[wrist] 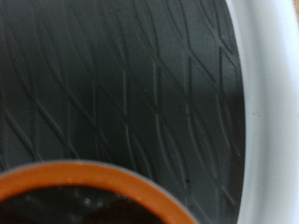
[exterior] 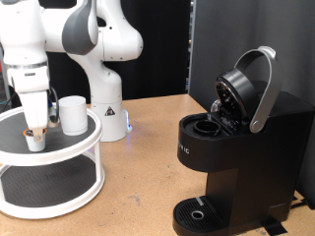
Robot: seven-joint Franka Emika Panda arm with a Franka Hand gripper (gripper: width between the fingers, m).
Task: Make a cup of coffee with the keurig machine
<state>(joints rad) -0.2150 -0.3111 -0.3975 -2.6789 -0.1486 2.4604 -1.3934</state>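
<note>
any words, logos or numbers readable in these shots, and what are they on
"...IG": horizontal pale letters on the front of the large boxy black pod coffee maker, first part too blurred to read.
Small mark on the white robot base: too small to read.
Plain white mug, white round two-tier stand and the hand over a small pod: no text visible.
Wrist view: none.

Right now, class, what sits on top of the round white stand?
On the round white stand sit the cup and a small pod directly under the tool. The tool hides part of the pod; the lower shelf is empty.
</note>
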